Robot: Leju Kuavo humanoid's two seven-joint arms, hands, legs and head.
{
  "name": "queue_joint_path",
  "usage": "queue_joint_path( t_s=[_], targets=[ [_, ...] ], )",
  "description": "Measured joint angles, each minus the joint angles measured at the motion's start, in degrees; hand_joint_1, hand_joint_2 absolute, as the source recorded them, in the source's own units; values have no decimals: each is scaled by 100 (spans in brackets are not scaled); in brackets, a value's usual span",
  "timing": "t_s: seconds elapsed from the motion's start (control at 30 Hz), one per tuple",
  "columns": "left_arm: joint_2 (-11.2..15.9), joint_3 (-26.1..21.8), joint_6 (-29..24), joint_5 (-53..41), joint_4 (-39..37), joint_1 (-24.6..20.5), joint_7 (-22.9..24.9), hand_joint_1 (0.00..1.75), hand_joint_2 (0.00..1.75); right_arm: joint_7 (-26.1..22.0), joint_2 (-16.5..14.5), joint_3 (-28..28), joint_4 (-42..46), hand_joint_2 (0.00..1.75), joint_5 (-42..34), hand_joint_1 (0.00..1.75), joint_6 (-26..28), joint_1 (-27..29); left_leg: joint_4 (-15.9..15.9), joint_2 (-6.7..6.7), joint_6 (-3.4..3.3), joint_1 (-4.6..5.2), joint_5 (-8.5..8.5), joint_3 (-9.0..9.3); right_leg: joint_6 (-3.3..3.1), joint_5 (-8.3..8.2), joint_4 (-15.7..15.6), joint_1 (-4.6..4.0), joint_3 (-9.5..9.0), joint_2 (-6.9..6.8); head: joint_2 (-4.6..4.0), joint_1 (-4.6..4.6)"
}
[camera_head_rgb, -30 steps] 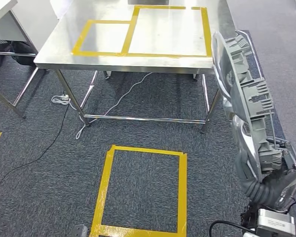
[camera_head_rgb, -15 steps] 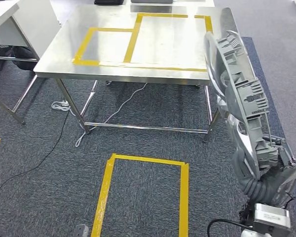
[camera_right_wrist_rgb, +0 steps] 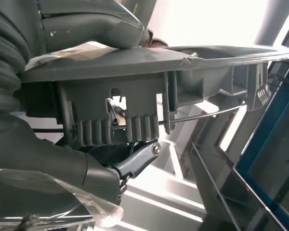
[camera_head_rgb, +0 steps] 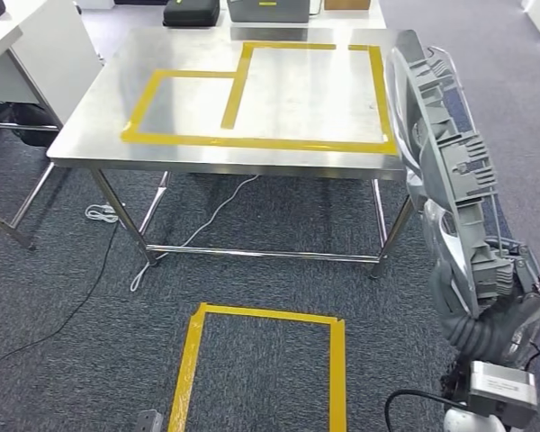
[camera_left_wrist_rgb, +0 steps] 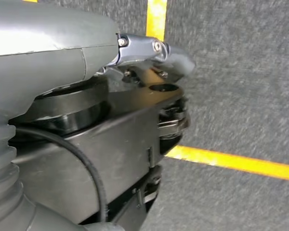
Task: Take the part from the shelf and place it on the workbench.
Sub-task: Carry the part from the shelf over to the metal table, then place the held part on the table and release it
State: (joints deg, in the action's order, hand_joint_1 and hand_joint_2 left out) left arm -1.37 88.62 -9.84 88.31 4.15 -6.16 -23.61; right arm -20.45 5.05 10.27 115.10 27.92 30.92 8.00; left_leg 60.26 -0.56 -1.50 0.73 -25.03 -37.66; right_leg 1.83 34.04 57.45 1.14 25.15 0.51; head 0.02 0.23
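Carpet [camera_head_rgb: 63, 297], dark grey, carrying a yellow tape square [camera_head_rgb: 260, 360] in the foreground and a cable beneath the steel desk [camera_head_rgb: 185, 153], whose top is marked with yellow tape rectangles. Right hand [camera_head_rgb: 488, 310], at the far right, grips the long grey ribbed part [camera_head_rgb: 451, 162] by its lower end, held upright beside the desk's right edge. Left hand [camera_left_wrist_rgb: 150, 53] hangs over the carpet; its fingers are too hidden to judge.

Our whole view has shifted as the camera moved: the steel surface [camera_head_rgb: 254, 153] now sits lower and fuller in frame, the floor's yellow tape square [camera_head_rgb: 260, 369] nearer the bottom edge.
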Motion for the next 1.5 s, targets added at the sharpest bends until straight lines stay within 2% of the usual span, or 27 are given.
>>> queue_joint_path(
  t_s=[0.1,0.17,0.23,0.3,0.33,0.37,0.43,0.5,0.57,0.63,0.67,0.73,0.8,0.83,0.87,0.93,0.97,1.0,1.1,1.13,1.2,1.27,1.33,1.37,1.4,1.43,1.5],
  targets=[
    [-5,3,-5,-53,0,-21,19,0,175,11,0,-28,-8,175,2,175,-46,-57,-119,-4,-99,-8,-14,166,103,-97,207,4,-1,0,0,11],
    [-13,3,-6,-78,0,-44,21,0,175,19,0,-40,-18,175,3,175,-72,-124,-172,-4,-151,-18,-43,267,129,-61,798,3,396,-14,0,32],
    [-20,3,-6,-109,0,-50,25,0,175,34,0,-59,-41,175,-1,175,-100,-180,-182,-7,-192,-3,-129,340,135,262,1479,-11,934,-19,0,51],
    [-22,3,-5,-133,0,-48,31,0,175,64,0,-87,-82,175,-12,175,-139,-209,-182,-21,-215,21,-243,468,123,556,1642,-36,1262,-19,0,60],
    [-23,3,-4,-139,0,-47,33,0,175,79,0,-100,-106,175,-24,175,-158,-226,-183,-29,-220,38,-303,552,103,503,1481,-54,1305,-19,0,62],
    [-24,3,-2,-146,0,-49,35,0,175,88,0,-113,-130,175,-37,175,-175,-249,-186,-35,-223,55,-367,644,61,271,1184,-77,1286,-19,0,64],
    [-33,3,4,-170,1,-57,43,0,175,96,0,-132,-173,175,-56,175,-201,-308,-187,-41,-213,92,-493,789,-51,-387,517,-138,1196,-21,0,64],
    [-41,4,8,-203,2,-76,56,0,175,103,0,-146,-210,175,-56,175,-227,-375,-174,-45,-171,115,-585,863,-134,-700,193,-176,1106,-15,0,64],
    [-31,7,10,-231,2,-92,64,0,175,128,0,-155,-247,175,-43,175,-248,-446,-112,-42,-118,126,-591,894,-180,-703,134,-156,990,-10,0,68],
    [-23,10,17,-251,3,-114,70,0,175,163,0,-161,-293,175,-20,175,-269,-533,227,-30,-45,124,-560,745,-217,-703,87,-108,871,-19,0,51],
    [-17,11,21,-260,3,-128,74,0,175,178,0,-167,-317,175,-8,175,-277,-582,530,-23,2,104,-611,561,-225,-671,74,-84,820,-21,0,35],
    [-16,14,29,-284,4,-141,80,0,175,202,0,-184,-370,175,9,175,-285,-664,1176,-17,91,27,-904,107,-223,-576,71,-60,727,-21,0,3],
    [-9,23,34,-311,4,-135,86,0,175,221,0,-198,-427,175,14,175,-286,-708,1414,-11,155,-38,-1160,-188,-197,-464,71,-39,601,-17,0,2],
    [-6,29,37,-324,4,-133,90,0,175,233,0,-203,-458,175,17,175,-286,-729,1284,-7,179,-60,-1121,-219,-178,-400,71,-28,518,-15,0,1],
    [-3,34,39,-336,4,-133,92,0,175,248,0,-208,-486,175,22,175,-286,-758,999,-1,192,-76,-942,-180,-152,-329,70,-16,425,-14,0,1],
    [4,39,43,-364,4,-128,105,0,175,283,0,-225,-550,175,33,175,-292,-844,329,25,183,-75,-341,-60,-89,-188,59,0,285,-10,0,-1],
    [7,39,44,-378,4,-128,117,0,175,302,0,-237,-580,175,36,175,-296,-894,113,37,154,-59,-141,-21,-49,-129,40,4,241,-9,0,2],
    [8,42,46,-394,4,-124,130,0,175,319,0,-253,-607,175,38,175,-301,-940,-7,45,115,-40,-41,-5,-7,-101,14,6,187,-7,0,1],
    [10,48,48,-434,4,-124,146,0,175,371,1,-309,-674,175,45,175,-314,-1036,-144,32,-51,-27,-104,179,118,-128,6,10,36,-17,-1,11],
    [10,49,48,-438,4,-130,145,0,175,381,1,-322,-699,175,48,175,-319,-1065,-178,27,-102,-34,-120,282,140,-152,160,12,103,-24,-1,25],
    [9,49,48,-444,4,-145,146,0,175,384,3,-340,-746,175,53,175,-326,-1135,-228,19,-159,-38,-201,452,156,-101,825,11,530,-33,-2,63],
    [5,50,49,-459,4,-152,149,0,175,386,4,-350,-792,175,59,175,-327,-1178,-240,8,-180,-29,-341,589,162,214,1472,2,1114,-32,-1,79],
    [4,52,49,-486,4,-139,153,0,175,412,4,-372,-847,175,69,175,-327,-1183,-241,-17,-185,-15,-514,792,150,516,1518,-5,1449,-33,-1,84],
    [3,52,49,-500,4,-135,155,0,175,427,5,-390,-876,175,75,175,-327,-1187,-241,-28,-184,-6,-612,920,132,464,1310,-9,1506,-33,-1,87],
    [3,53,49,-508,4,-127,155,0,175,438,6,-409,-907,175,80,175,-327,-1190,-246,-36,-179,1,-718,1036,101,184,999,-19,1528,-39,0,88],
    [2,52,49,-514,4,-124,156,0,175,439,8,-425,-939,175,85,175,-327,-1192,-237,-38,-167,8,-828,1160,69,-238,708,-38,1541,-44,-1,80],
    [1,52,48,-516,4,-126,165,0,175,444,12,-440,-992,175,95,175,-334,-1204,-271,-42,-110,7,-1001,1315,3,-866,359,-88,1485,-47,-1,75]
  ],
)
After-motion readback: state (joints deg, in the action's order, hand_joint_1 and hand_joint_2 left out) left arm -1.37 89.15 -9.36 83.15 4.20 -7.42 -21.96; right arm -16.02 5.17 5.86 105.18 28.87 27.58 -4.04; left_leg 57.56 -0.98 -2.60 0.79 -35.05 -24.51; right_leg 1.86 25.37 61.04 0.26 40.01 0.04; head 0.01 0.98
